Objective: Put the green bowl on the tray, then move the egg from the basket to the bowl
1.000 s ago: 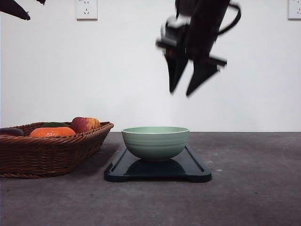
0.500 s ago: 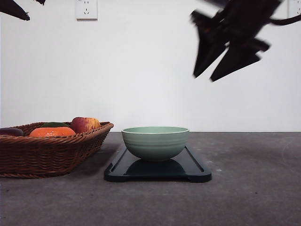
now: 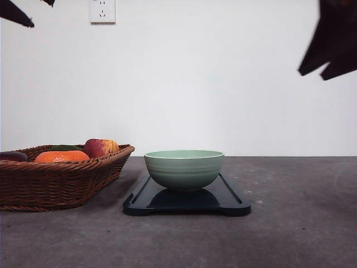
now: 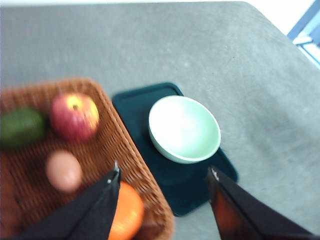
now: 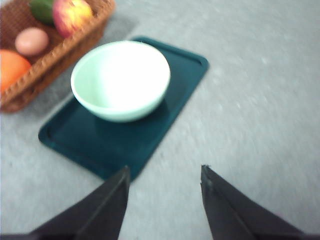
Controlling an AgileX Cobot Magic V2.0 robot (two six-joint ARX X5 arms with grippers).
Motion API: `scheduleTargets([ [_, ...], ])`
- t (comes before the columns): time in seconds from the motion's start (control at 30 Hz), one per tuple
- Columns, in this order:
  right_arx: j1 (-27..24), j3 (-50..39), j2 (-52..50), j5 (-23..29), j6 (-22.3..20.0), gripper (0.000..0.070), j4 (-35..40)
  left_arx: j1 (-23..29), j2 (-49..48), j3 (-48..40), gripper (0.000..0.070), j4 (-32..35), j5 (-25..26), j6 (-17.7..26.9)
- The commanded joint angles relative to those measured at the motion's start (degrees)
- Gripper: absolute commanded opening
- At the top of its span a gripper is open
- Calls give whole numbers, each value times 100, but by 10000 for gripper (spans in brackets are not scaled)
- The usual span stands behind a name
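Green bowl: the green bowl stands upright on the tray, toward the tray's far end, and it holds nothing.
Tray: black, flat on the grey table, just beside the basket on its right.
Egg: the egg lies on the basket floor among the fruit, between the apple and the orange; in the left wrist view it sits just beyond the left pincer's nearer finger.
Basket: the wicker basket also holds a green fruit beside the apple.
Left pincer: the left gripper hangs high at the left edge of the front view, its fingers spread wide with nothing between them; the bowl lies ahead of the gap, the egg off to the finger side.
Right pincer: the right gripper is raised high, up at the right edge of the front view, fingers parted wide and holding nothing; the tray's near corner lies just ahead of its tips, the bowl farther ahead and well below it.
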Motion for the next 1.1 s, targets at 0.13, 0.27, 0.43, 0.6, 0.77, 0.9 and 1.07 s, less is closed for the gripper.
scheduleTargets([
  [0.13, 42, 14, -22, 100, -59, 277, -7, -270, 606, 244, 350, 1, -510, -650],
  [0.27, 42, 14, -18, 100, -59, 277, -5, -486, 1143, 460, 351, -3, -1058, -612],
  [0.43, 42, 14, -18, 102, -55, 277, -7, -763, 1939, 934, 351, -154, -1853, -438],
  [0.6, 42, 14, -18, 102, -51, 277, -7, -945, 2805, 1602, 353, -666, -2524, -159],
  [0.77, 42, 14, -18, 102, -51, 277, -11, -1000, 3503, 2053, 395, -890, -2812, -34],
  [0.9, 42, 14, -18, 102, -51, 277, -17, -998, 3914, 2141, 434, -782, -2848, -8],
  [1.07, 42, 14, -18, 100, -51, 277, -35, -996, 4338, 2142, 434, -621, -3080, 7],
])
